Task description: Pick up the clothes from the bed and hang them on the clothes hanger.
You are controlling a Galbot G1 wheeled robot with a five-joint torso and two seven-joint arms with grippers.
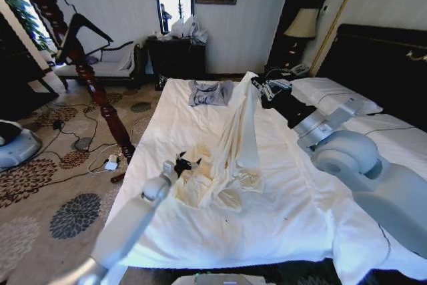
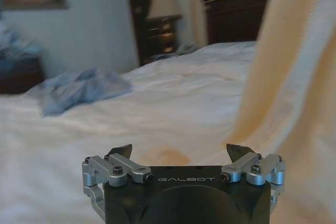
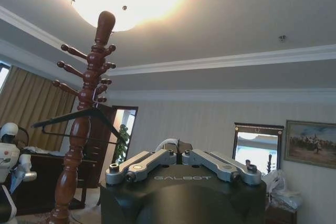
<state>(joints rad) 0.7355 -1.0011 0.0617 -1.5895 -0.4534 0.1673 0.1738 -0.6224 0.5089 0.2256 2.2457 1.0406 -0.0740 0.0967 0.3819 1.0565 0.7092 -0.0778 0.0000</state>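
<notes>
Two claws are at work over the bed (image 1: pixel 287 211). The right claw (image 1: pixel 257 87) is up high near the far end of the bed, and it pinches the top of the shirt (image 1: pixel 241 141). In the right wrist view its fingers (image 3: pixel 157 159) are pressed together. The shirt hangs down from this claw in a long cream strip. The low part of the shirt lies in a bunch on the white sheet.

The left claw (image 1: pixel 187 163) is low, just above the sheet and right beside the bunched part of the shirt. In the left wrist view the left claw (image 2: pixel 181 152) is spread wide with nothing between its fingers, and the shirt (image 2: pixel 294 72) hangs close by.

A blue-grey cloth (image 1: pixel 209 93) lies flat on the sheet, farther up the bed than the shirt. The hanger (image 1: pixel 85 33) hangs on a wooden post (image 1: pixel 80 65) that stands on the floor, well apart from both claws. In the right wrist view the black hanger (image 3: pixel 79 118) hangs from a peg on the post (image 3: pixel 81 124).
</notes>
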